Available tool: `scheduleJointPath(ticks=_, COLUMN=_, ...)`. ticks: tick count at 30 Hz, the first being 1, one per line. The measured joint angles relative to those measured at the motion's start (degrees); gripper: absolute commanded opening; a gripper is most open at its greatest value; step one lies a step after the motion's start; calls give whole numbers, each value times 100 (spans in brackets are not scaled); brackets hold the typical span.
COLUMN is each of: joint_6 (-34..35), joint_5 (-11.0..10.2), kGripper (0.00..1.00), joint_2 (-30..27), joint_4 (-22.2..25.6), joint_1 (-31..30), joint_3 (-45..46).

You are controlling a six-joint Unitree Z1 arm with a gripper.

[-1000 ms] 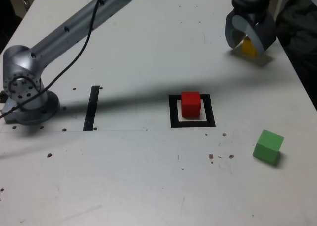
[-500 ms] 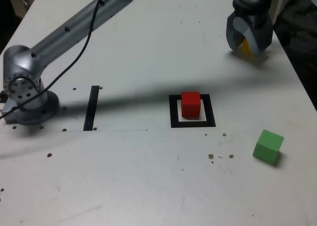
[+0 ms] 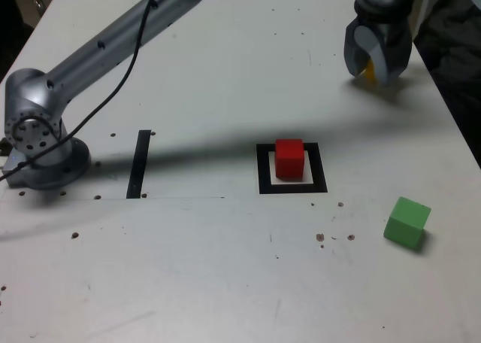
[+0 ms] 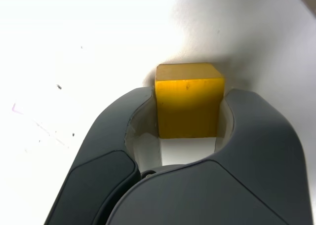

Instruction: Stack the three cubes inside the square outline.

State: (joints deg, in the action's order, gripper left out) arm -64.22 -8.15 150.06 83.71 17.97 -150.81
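Jaws (image 4: pixel 189 117) pinching yellow cube (image 4: pixel 188 99) near table (image 3: pixel 225 57) far corner; bare surface around.

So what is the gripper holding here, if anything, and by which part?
The gripper is closed on the yellow cube, its two fingers pressing on opposite side faces. The cube's top face is left clear.
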Motion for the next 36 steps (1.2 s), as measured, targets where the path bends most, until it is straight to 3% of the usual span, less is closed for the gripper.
scheduleJointPath(ticks=13, joint_6=810, joint_5=-97, kGripper=35, joint_2=-1161, joint_4=-58, joint_1=-361, joint_3=1460)
scheduleJointPath(ticks=27, joint_6=3282, joint_5=-175, kGripper=35, joint_2=-3033, joint_4=-140, joint_1=-1190, joint_3=4052)
scheduleJointPath(ticks=36, joint_6=4757, joint_5=274, kGripper=35, joint_2=-4011, joint_4=-491, joint_1=-1564, joint_3=5312)
